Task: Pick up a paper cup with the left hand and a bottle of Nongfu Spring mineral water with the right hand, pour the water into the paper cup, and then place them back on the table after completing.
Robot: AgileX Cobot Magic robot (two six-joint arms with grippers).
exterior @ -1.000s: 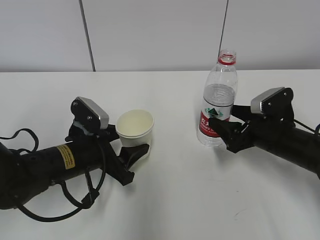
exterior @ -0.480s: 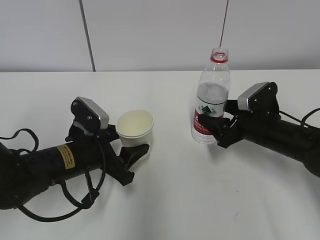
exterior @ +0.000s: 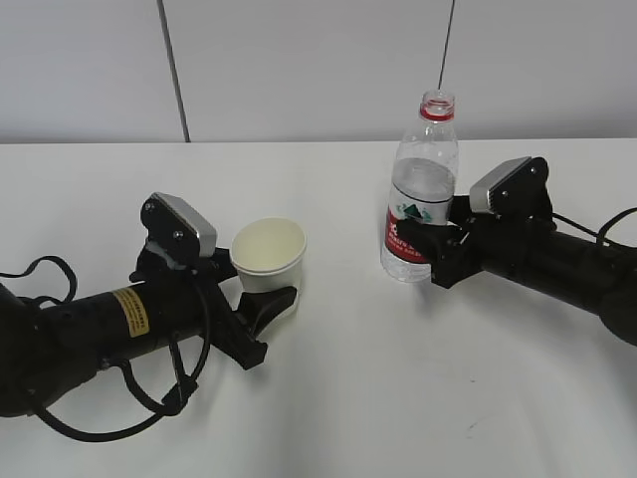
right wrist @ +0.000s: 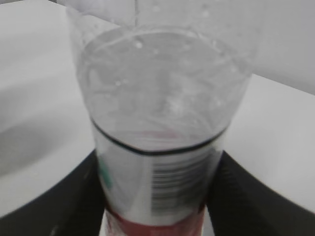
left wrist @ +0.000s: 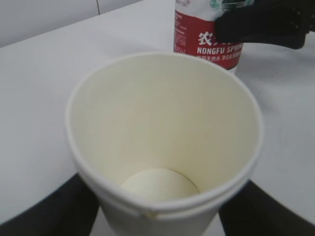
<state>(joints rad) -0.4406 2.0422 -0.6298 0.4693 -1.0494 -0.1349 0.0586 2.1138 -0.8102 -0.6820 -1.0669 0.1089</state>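
Two black arms are gripping a cup and a bottle on a wide white tabletop (exterior: 358,398).

The cream paper cup (exterior: 269,255) is standing upright and looking empty inside, its pale bottom bare in the left wrist view; the left hand (exterior: 261,311), the yellow-stickered arm, is holding it low on the wall between half-spread fingers (left wrist: 74,209). To its right, well apart, the clear uncapped plastic bottle with a red-and-white Nongfu Spring label (exterior: 419,204) is standing upright, clear water (right wrist: 157,98) filling it to about the shoulder. The right hand (exterior: 423,249) is clasping it at the label, fingers (right wrist: 246,196) partly spread against both sides. The bottle's base is being cut off in both wrist views, and whether it is touching the table is unclear.
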